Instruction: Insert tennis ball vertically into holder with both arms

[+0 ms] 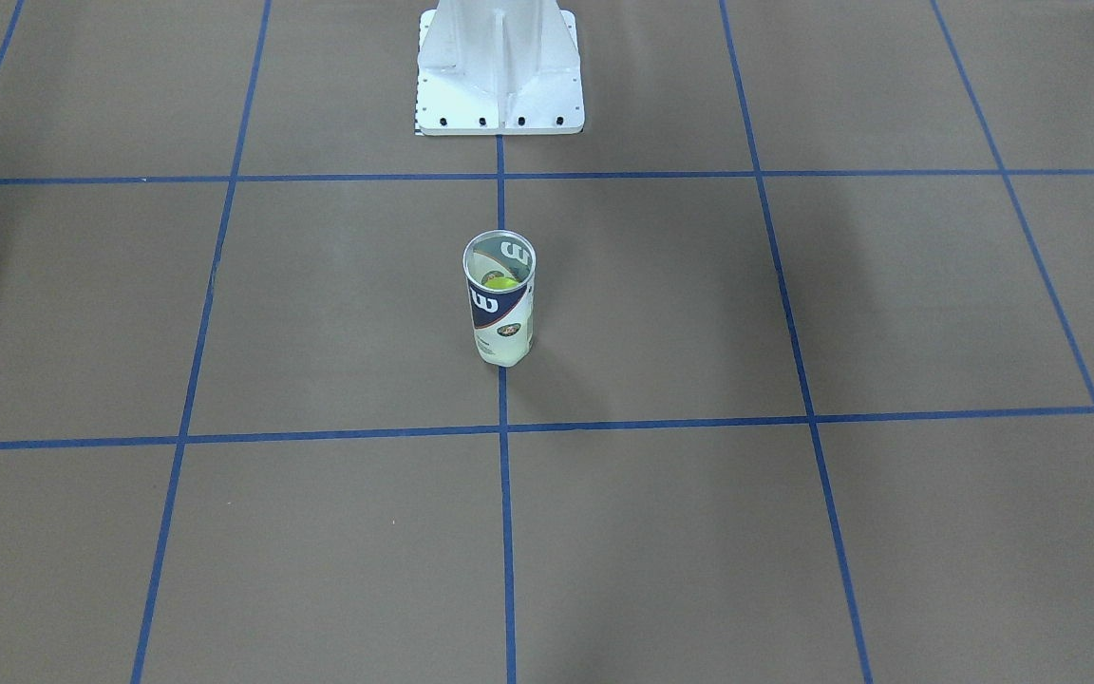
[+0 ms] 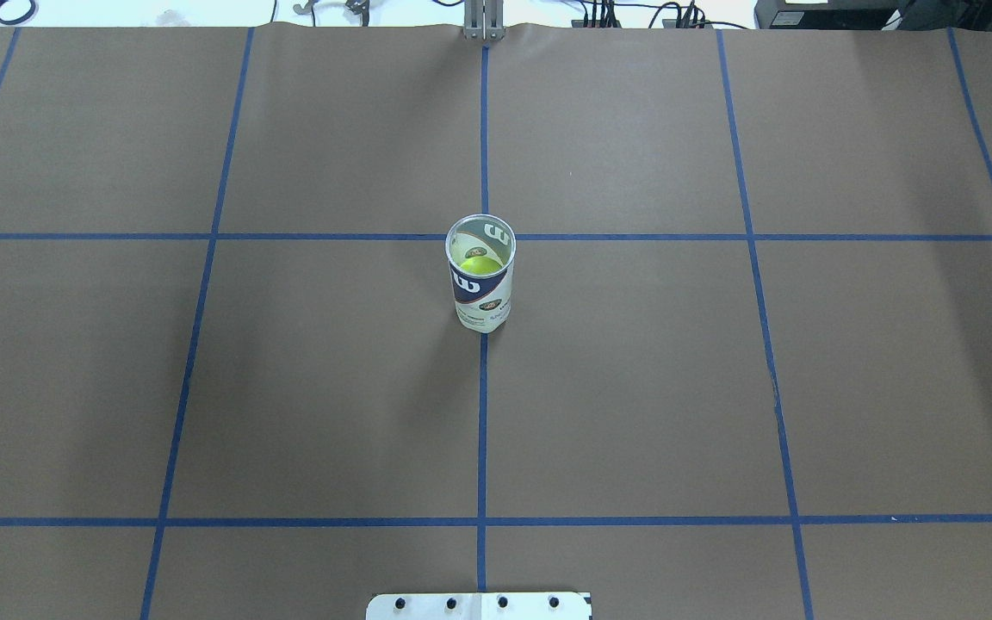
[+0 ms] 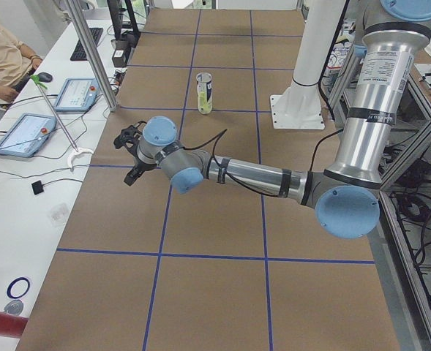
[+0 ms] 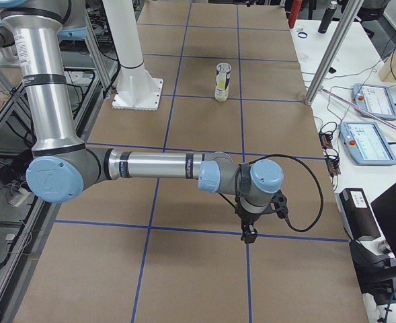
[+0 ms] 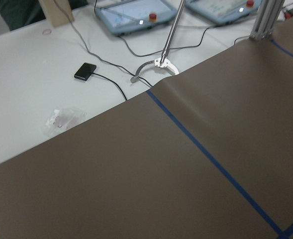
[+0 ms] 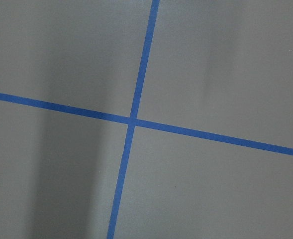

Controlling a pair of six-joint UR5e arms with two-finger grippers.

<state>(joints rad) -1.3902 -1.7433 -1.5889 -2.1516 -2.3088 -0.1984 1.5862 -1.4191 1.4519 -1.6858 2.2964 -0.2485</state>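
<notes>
Wrapping up, I'd judge: tennis ball (image 2: 480,265) sits inside upright holder (image 2: 480,297) mid-tabletop (image 2: 634,387). Left gripper (image 3: 131,157) and right gripper (image 4: 250,231) are well clear of holder; can't tell jaws' state. Next: verify seating.

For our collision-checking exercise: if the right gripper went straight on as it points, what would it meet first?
The right gripper points down, so probably the brown table cover, near a blue tape crossing.
</notes>
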